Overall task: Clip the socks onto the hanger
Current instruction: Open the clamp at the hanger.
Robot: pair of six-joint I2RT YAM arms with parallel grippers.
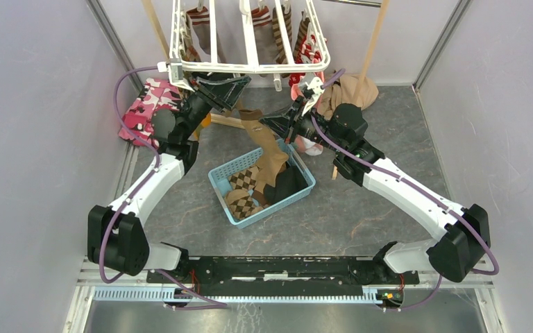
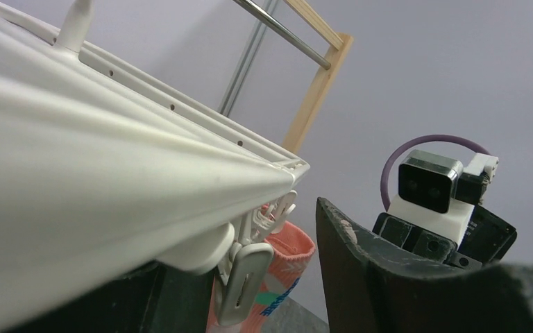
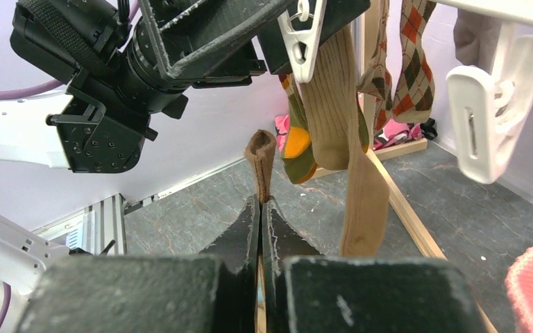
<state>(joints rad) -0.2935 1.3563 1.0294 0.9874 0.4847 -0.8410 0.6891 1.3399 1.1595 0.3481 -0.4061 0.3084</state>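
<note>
One tan sock (image 3: pixel 261 156) clamped in R fingers (image 3: pixel 236 236), L fingers (image 2: pixel 361 277) spread at hanger (image 2: pixel 111 173); pink sock (image 2: pixel 288 253) print illegible.

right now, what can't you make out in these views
Top external: the hanger runs off the top edge, so its hung socks cannot be counted.
Left wrist: the hanger's blurred bar fills the near side; whether the left gripper touches a clip is unclear.
Right wrist: the right gripper hides the brown sock below its pinch.

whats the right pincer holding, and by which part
The right pincer is shut on the brown sock, pinching it just below its upper end.
</note>
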